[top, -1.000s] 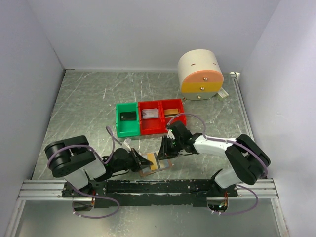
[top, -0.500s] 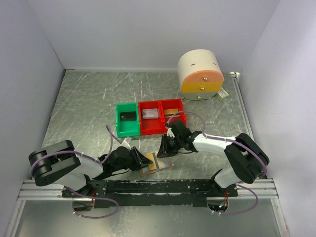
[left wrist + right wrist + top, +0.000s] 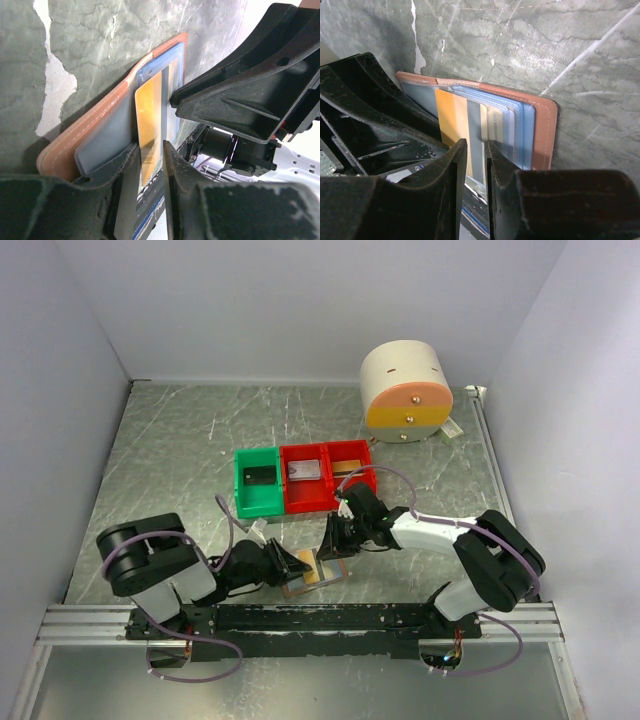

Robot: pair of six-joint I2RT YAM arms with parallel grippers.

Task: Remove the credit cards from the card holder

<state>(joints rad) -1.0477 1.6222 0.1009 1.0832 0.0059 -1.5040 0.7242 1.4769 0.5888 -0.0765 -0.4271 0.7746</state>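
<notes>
Top view: card holder [image 3: 318, 576] lies open by the near edge of the surface [image 3: 180, 460], about midway along it. Left tool [image 3: 299, 565] is on its left side and right tool [image 3: 333, 543] on its far right part.
Bins sit in a row mid-surface:
- green bin [image 3: 258, 506] holds a dark card [image 3: 258, 476]
- middle red bin [image 3: 308, 501] holds a silver card [image 3: 304, 469]
- right red bin [image 3: 348, 446] holds a gold-brown card [image 3: 347, 466]

Cream cylinder [image 3: 400, 375] by the far right corner isn't involved.

Left wrist: yellow card [image 3: 149, 115] sits in a blue-grey sleeve [image 3: 102, 145] of the holder and shows through the narrow gap between the left tool's jaws. Can't tell if it's pinched or only straddled.

Right wrist: same picture. Right tool's jaws are a narrow gap apart with a grey card [image 3: 475, 131] showing between them; grip can't be confirmed. The holder has at least the yellow and grey cards left, and possibly a pale one behind them.

My read on the step:
- pin the holder flat with one tool
- have the other draw a single card straight along the pocket toward its open end
- keep the pull low and in line, or the whole holder slides or folds shut
</notes>
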